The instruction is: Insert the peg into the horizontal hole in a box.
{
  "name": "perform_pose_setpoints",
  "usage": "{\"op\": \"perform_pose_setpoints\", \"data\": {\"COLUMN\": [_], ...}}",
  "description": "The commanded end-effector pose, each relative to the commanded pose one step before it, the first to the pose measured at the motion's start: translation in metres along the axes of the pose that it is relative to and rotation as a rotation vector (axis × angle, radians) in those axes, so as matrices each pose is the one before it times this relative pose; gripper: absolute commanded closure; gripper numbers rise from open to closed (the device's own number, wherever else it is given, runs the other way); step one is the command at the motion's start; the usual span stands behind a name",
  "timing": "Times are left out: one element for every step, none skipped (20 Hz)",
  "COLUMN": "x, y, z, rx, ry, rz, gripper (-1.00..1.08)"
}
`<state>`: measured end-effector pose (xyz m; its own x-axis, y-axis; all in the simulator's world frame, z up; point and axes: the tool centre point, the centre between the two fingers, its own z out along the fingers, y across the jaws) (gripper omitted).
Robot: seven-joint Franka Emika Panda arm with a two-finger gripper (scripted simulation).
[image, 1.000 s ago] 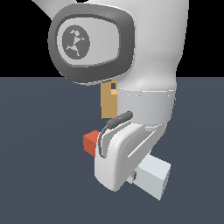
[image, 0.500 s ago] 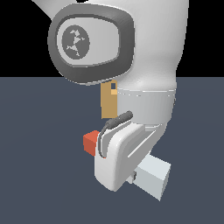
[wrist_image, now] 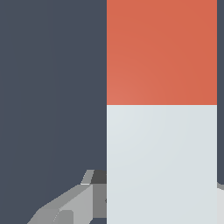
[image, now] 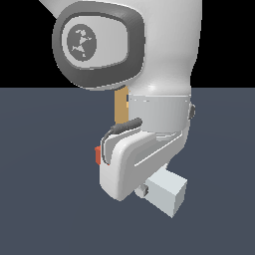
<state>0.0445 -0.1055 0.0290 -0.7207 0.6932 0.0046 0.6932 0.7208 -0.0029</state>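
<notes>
Exterior view first, and the arm (image: 149, 99) fills much of its upper middle: a big white housing with a dark grey ring at the front, right up against the lens. Beneath it spreads a flat slate-blue tabletop (image: 45, 209), running back to a straight far edge, and beyond that edge the room is plain black. No edge or corner of the tabletop other than that far line shows. Under the arm's lower white link a pale block-shaped part (image: 167, 191) juts toward the exterior view's right. Just at that link's side toward the exterior view's left, a small red-orange patch peeks out: that is the end of the peg (image: 97, 155). Farther back, a narrow tan strip of the box (image: 120, 107) stands upright between the dark ring and the white wrist section; its hole is mostly hidden, with just a sliver showing at the strip's right edge, dark with lighter tan below.

Over to the wrist view: the peg (wrist_image: 162, 109) looms very close, red-orange section meeting white section in a clean straight line, slate surface behind it. A grey finger (wrist_image: 74, 201) sits tight against the white section's side, so the fingers appear clamped on the peg at its white part. The box is out of this shot.
</notes>
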Motion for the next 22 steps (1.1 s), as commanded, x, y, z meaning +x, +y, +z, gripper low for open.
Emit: {"op": "perform_pose_setpoints", "data": {"x": [0.00552,0.0031,0.00333,0.00354,0.00376,0.00397,0.00418,0.00437,0.00441,0.00439,0.00437,0.00435,0.00433,0.00431,0.00429,0.00427,0.00426,0.00424,0.00422,0.00421,0.00419,0.00417], "y": [0.00357,0.0011,0.00119,0.00127,0.00136,0.00146,0.00154,0.00163,0.00165,0.00166,0.00166,0.00167,0.00168,0.00168,0.00169,0.00169,0.00171,0.00171,0.00172,0.00173,0.00174,0.00175], "z": [-0.0072,-0.00228,-0.00244,-0.0026,-0.00276,-0.00292,-0.00308,-0.00322,-0.00325,-0.00324,-0.00323,-0.00321,-0.0032,-0.00319,-0.00318,-0.00317,-0.00316,-0.00315,-0.00314,-0.00313,-0.00313,-0.00312], "rx": [-0.00287,-0.00005,-0.00005,-0.00006,-0.00006,-0.00007,-0.00007,-0.00008,-0.00008,-0.00008,-0.00007,-0.00007,-0.00007,-0.00006,-0.00006,-0.00005,-0.00005,-0.00004,-0.00004,-0.00003,-0.00003,-0.00002], "ry": [-0.00361,-0.00001,-0.00001,-0.00001,0.0,0.0,0.0,0.00001,0.00001,0.00001,0.00001,0.00002,0.00002,0.00002,0.00002,0.00001,0.00001,0.00001,0.00001,0.0,0.0,-0.00001], "rz": [0.03114,0.01518,0.01624,0.0173,0.01835,0.01937,0.0204,0.02134,0.02151,0.02138,0.02128,0.02117,0.02106,0.02097,0.02085,0.02076,0.02066,0.02058,0.0205,0.02041,0.02034,0.02029], "gripper": [1.08,1.08,1.08,1.08,1.08,1.08,1.08,1.08,1.08,1.08,1.08,1.08,1.08,1.08,1.08,1.08,1.08,1.08,1.08,1.08,1.08,1.08]}}
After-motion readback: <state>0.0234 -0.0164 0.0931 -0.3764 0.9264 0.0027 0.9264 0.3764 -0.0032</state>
